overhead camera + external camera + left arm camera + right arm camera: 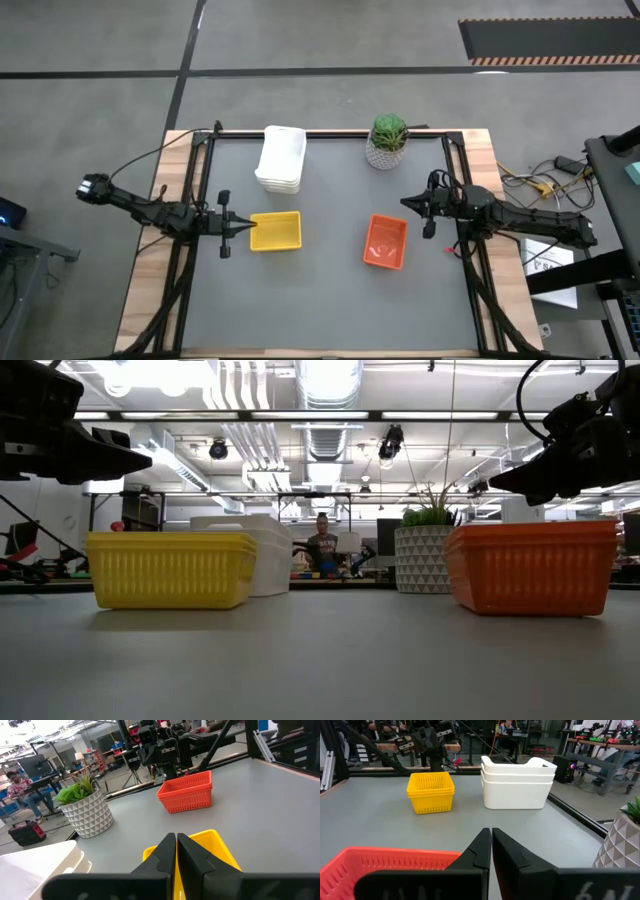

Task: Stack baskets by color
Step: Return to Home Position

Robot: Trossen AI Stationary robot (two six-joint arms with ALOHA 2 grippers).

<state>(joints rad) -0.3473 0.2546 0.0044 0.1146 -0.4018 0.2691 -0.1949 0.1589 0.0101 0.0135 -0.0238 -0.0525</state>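
rear stack [281,158] left of plant [387,141] | left stack [275,231], right stack [385,241] in front

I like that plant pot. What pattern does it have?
White with grey triangles. The plant pot shows best in the left wrist view.

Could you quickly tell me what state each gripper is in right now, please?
Left gripper: jaws shut, holding nothing, raised by the yellow baskets.
Right gripper: jaws shut, holding nothing, raised by the orange baskets.
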